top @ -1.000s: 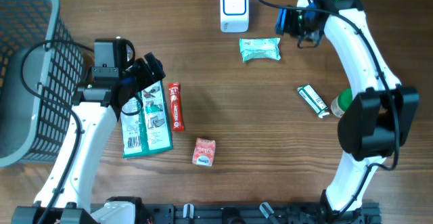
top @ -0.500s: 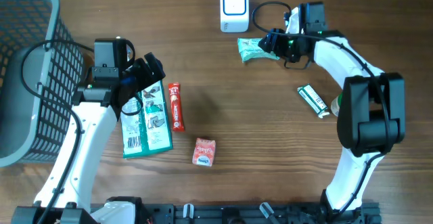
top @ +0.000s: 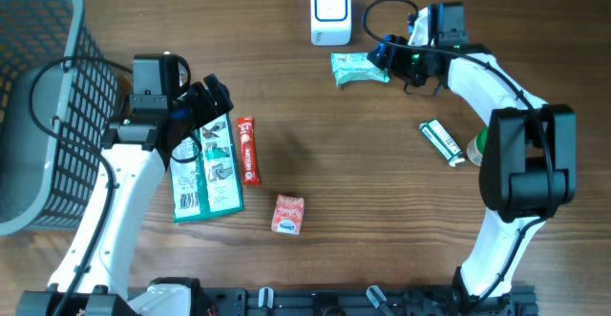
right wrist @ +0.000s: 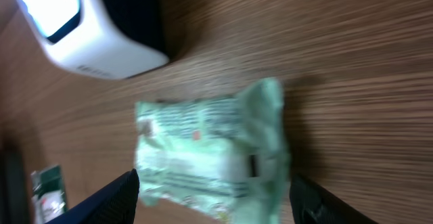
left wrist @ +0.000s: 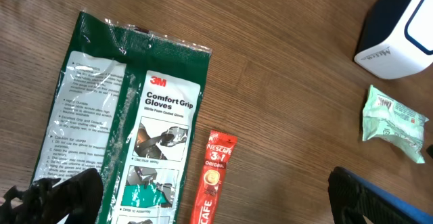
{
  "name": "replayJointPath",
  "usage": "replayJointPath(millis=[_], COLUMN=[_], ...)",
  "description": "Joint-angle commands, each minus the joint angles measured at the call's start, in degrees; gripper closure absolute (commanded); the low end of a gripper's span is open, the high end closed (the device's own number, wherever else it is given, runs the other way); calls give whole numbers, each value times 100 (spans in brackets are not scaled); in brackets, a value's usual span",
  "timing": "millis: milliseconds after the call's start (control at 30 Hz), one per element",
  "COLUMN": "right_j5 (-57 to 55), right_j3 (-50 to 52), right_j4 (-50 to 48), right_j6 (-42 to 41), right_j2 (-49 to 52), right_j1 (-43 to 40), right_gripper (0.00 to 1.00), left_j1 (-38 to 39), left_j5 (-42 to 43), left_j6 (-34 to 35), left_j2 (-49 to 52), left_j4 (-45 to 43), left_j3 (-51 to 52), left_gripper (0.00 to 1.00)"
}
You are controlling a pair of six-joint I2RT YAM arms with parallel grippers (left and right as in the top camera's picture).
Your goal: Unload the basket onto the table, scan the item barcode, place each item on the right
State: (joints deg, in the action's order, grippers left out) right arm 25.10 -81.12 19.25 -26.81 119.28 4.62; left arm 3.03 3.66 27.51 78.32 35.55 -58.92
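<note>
Straddling a mint-green packet (top: 360, 68), the right gripper (top: 385, 56) has its fingers (right wrist: 128, 187) spread to either side of the wrapper, released rather than clenched; whether they brush it cannot be told. The packet lies flat on the wooden table (top: 382, 211), just beside the white scanner (top: 330, 12) and slightly toward the robot. Across the table, the left gripper (top: 202, 115) hangs with its fingers fully spread and empty above a green pack of gloves (top: 205, 168). A red coffee stick (top: 248, 151) lies just beside that pack, a small red packet (top: 287, 214) sits nearer the robot, and a grey basket (top: 38, 87) stands at the far left.
</note>
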Motion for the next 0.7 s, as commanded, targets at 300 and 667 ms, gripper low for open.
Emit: replayJointPath(millis=[300,667], right_j5=[59,535], right_j3=[15,13], right_j4=[-199,0], right_j6=[-37,960], right_j2=[708,-37], right_j1=[332,-66], right_gripper=[33,96], left_j1=[9,9], left_j5=[-74,-74], left_j6=[-22,-22], left_j2=[-63,-63], left_j4=[-20,-20], left_j3=[-90,-90], left_gripper=[0,0])
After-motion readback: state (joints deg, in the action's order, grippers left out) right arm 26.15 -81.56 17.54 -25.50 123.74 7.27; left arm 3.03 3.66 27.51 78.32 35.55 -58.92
